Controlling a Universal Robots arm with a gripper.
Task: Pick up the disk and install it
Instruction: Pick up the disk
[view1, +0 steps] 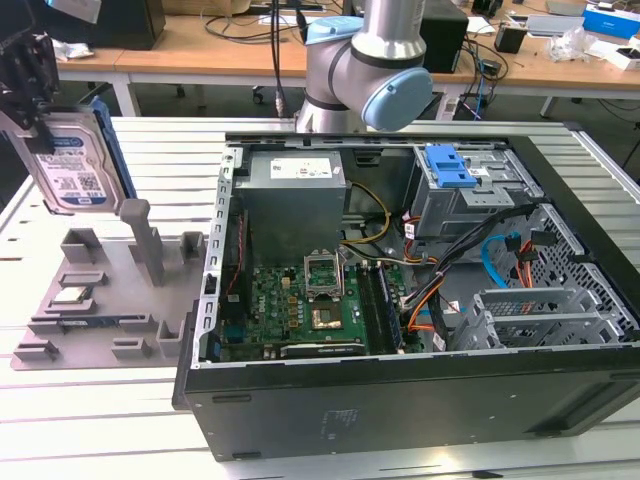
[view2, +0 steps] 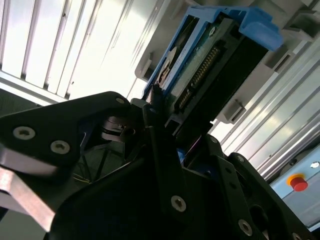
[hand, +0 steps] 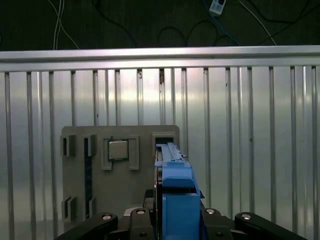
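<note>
The black two-finger gripper (view1: 40, 125) is pinching the flat silver hard drive with the white-and-blue label and blue plastic rails (view1: 65, 165). In the second wrist view its fingers (view2: 152, 112) are pressed against the drive's sides, with the connector edge facing toward the gripper. The disk hangs upright above the grey moulded parts tray (view1: 100, 305), over the tray's back edge. The first wrist view looks straight down the blue rail onto an empty slot in that tray. It looks clear of the slot, though the gap itself can't be judged.

The small square silver chip (view1: 68, 295) sits in its own pocket on the tray, untouched. So the pick-up reads as done and the install as not begun.

The open black computer case (view1: 400, 400) stands just beside the tray. The grey metal drive cage with the blue latch (view1: 462, 190) sits deep inside it, well apart from the tray.

Judging from this, installing calls for height enough to clear the case wall, the rails squared to the cage opening, and a grip that doesn't slip on the way.
</note>
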